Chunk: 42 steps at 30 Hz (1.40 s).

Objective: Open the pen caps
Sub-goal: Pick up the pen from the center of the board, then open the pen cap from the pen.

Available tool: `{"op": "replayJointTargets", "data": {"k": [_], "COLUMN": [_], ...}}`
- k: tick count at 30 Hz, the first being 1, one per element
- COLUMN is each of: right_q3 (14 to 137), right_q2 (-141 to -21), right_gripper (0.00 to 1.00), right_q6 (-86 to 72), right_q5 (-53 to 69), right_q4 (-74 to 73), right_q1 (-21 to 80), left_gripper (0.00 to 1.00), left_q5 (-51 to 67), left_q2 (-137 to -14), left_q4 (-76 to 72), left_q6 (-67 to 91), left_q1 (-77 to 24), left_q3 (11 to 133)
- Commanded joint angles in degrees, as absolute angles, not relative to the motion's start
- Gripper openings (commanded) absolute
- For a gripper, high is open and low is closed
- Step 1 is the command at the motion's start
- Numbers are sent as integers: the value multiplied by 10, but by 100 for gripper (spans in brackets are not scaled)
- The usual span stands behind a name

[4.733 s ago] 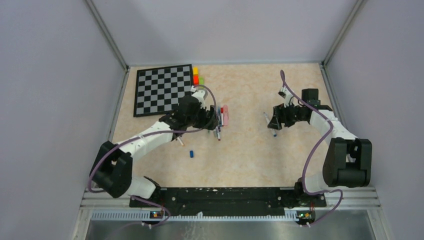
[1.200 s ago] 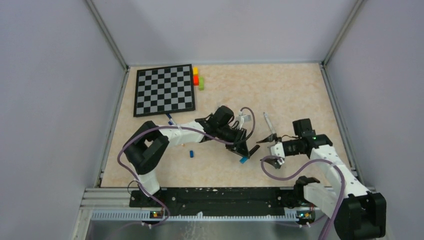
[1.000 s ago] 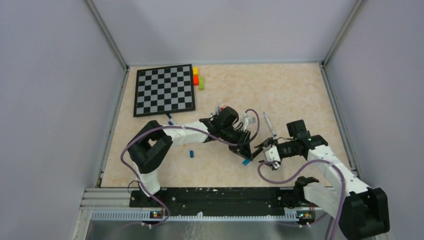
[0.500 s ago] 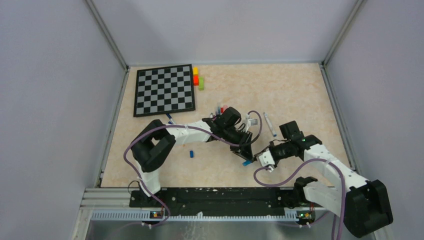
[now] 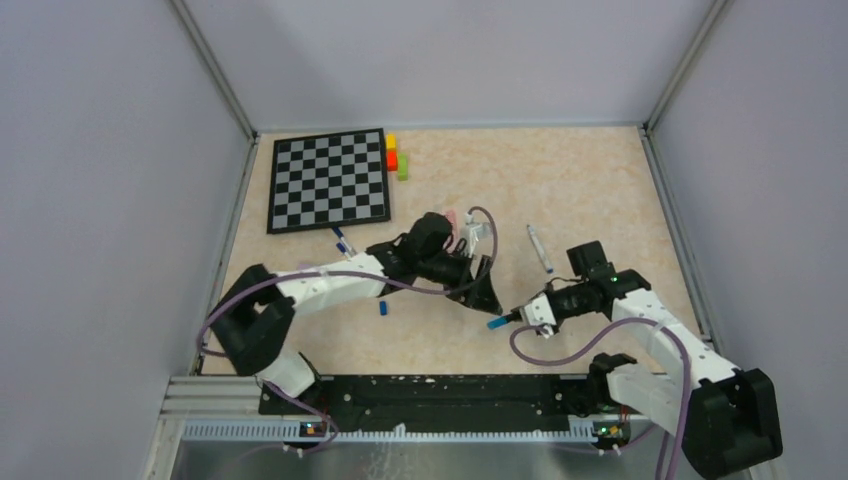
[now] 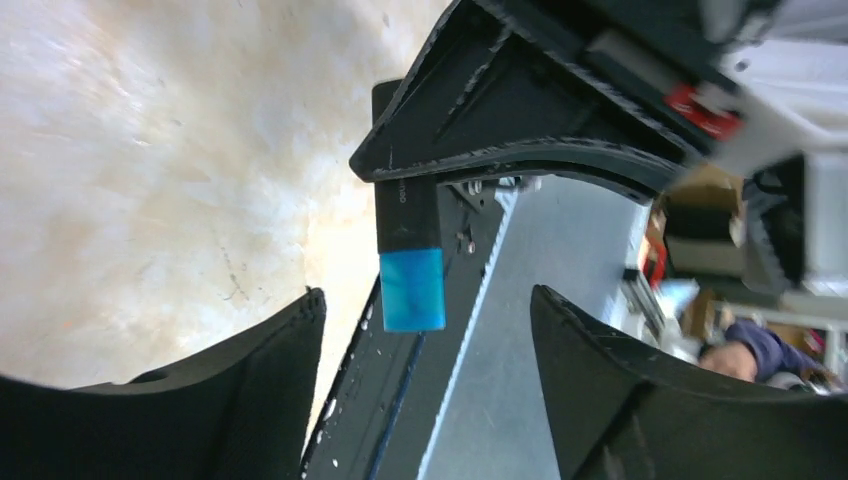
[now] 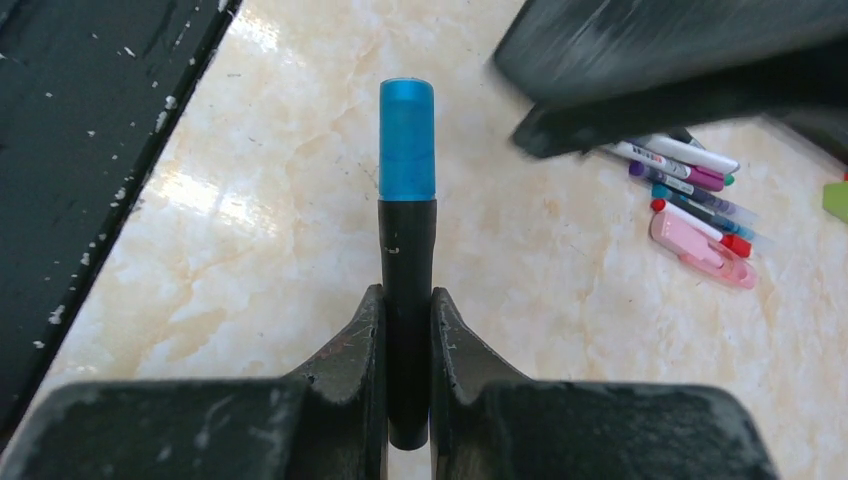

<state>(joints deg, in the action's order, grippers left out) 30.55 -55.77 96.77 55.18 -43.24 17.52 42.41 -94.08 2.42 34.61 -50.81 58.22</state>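
Over a marbled table (image 5: 580, 180), the right gripper (image 7: 408, 300) is clamping a dark pen (image 7: 407, 260), blue cap (image 7: 407, 140) on, while the left gripper (image 6: 428, 295) is gaping empty just beside it; uncapping likely calls for pinching and pulling that cap.

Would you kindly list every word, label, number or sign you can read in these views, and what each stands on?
No text is legible in any view.
On the black pen in the right hand: tiny white print, too small and blurred to read.
On the chessboard: plain squares, no letters or numbers visible.
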Motion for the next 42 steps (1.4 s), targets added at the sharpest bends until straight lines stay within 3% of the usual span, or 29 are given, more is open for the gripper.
{"op": "replayJointTargets", "data": {"k": [1,5,13,21,24,31,42], "right_q3": [348,377,402,333,343,344,347], "right_q2": [-552,-565,-619,-669,-696,-715,-722], "right_gripper": [0,0,0,0,0,0,0], "right_q6": [937,825,345,-96,-118,-153,-159], "right_q5": [624,664,734,824,836,845,850], "right_q4": [-476,-466,-236,111,110,128,133], "right_q1": [153,139,108,91,92,92,93], "left_gripper": [82,98,99,99,98,86,60], "left_q5": [301,184,74,69,80,83,150], "left_q2": [-780,-639,-460,-500,-552,-677,-847], "left_q4": [-110,-220,-372,-455,-523,-623,-776], "left_q6": [359,352,403,445,447,466,509], "left_q1": [-499,-499,-497,-497,-497,-497,-498], "left_q3": [493,378,195,171,178,218,289]}}
